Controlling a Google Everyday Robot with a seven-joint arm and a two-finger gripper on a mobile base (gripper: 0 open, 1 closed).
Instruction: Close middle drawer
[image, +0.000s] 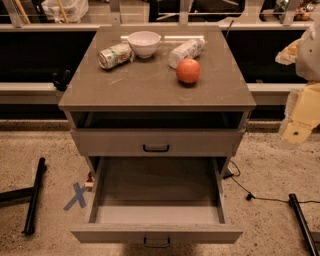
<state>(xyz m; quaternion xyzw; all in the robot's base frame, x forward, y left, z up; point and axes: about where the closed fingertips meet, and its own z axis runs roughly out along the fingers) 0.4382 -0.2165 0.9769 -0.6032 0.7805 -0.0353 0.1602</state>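
Cabinet in grey-brown finish is recorded at centre of the camera view, standing on a speckled floor. Its counter is seen from above and in front.

The middle drawer is found pulled far out toward the camera, with its long grey tray exposed from above. Its flat front lies at the bottom edge of the view, and its dark bar handle is fully visible there.

The upper drawer above it is seen drawn out only slightly, with a dark gap showing between its front and the counter. A small dark handle is fixed at the middle of its front.

The gripper is noted at the right edge of the view, beside the cabinet and apart from both drawers, higher than the upper drawer. It is open.

On the counter, four items are logged toward the rear: a white bottle lying on its side, a can lying on its side, a white bowl upright between them, and an orange just in front of the bottle.

A blue X mark is observed on the floor left of the middle drawer.
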